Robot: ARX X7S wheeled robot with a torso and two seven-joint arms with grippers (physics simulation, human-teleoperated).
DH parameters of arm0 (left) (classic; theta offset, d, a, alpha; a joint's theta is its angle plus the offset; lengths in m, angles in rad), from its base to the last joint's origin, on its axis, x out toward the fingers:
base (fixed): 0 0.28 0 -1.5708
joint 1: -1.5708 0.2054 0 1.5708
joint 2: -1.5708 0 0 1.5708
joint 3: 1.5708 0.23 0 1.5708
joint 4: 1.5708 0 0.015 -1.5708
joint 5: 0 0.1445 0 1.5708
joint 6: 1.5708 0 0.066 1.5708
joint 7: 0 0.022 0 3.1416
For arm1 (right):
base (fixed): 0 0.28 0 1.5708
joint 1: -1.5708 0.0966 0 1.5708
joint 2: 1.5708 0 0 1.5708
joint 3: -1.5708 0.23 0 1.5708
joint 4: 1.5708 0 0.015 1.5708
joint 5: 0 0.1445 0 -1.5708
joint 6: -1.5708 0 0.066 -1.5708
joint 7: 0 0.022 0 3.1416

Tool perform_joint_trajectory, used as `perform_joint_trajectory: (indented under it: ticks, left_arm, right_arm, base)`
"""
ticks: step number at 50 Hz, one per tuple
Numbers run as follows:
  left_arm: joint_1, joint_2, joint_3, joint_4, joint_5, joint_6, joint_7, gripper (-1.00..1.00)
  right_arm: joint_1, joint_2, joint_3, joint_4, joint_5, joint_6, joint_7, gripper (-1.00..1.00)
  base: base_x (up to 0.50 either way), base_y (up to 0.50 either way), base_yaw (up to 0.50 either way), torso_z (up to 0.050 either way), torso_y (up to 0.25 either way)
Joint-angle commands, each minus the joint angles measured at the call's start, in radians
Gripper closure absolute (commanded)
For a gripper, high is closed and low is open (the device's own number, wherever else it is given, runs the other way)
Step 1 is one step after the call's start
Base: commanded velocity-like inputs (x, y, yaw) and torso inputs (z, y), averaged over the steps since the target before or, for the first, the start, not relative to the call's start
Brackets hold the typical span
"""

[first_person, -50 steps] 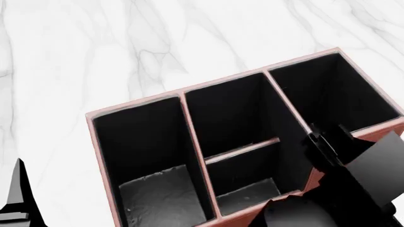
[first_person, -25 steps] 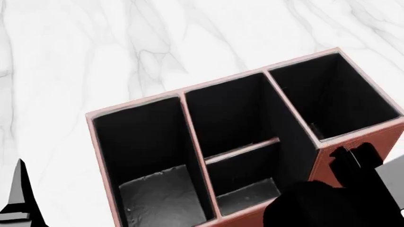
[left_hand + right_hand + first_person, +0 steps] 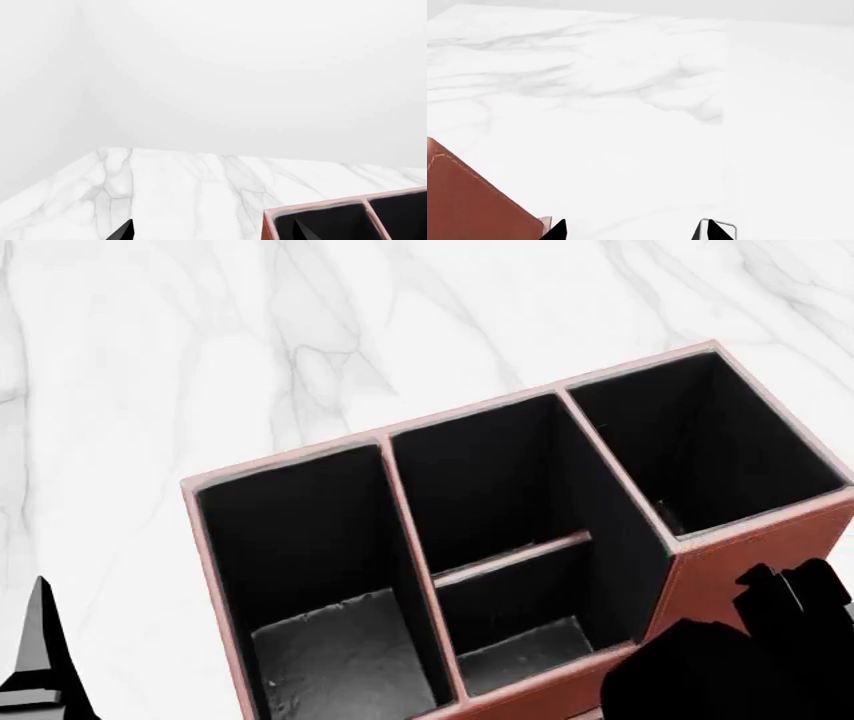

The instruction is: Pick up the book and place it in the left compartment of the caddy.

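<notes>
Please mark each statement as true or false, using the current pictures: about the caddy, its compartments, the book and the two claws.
1. The caddy stands on a white marble surface. True.
2. The book lies inside the left compartment. False: that compartment shows only its black lining, and no book is visible in any view.
3. The middle bay has a cross-divider. True.
4. The right claw is shut on the book. False: its tips stand apart with nothing between them.
5. The left claw reaches into the caddy. False: it is off beside the caddy's left end.
</notes>
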Motion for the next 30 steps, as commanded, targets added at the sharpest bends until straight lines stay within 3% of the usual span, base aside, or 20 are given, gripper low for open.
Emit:
perform_joint_trajectory:
  ticks: [1,30]
  left_arm:
    - [-0.006,0.007,-0.008,-0.024,0.006,0.059,0.053,-1.0]
    - [-0.005,-0.015,0.002,-0.019,-0.015,0.063,0.026,-1.0]
  right_arm:
    - [0.006,-0.02,0.077,-0.036,-0.005,0.046,0.0,-1.0]
    - [-0.05,-0.02,0.26,-0.123,-0.016,0.157,0.0,-1.0]
  base:
    - [0.0,0.0,0.0,0.0,0.0]
    - [0.0,0.0,0.0,0.0,0.0]
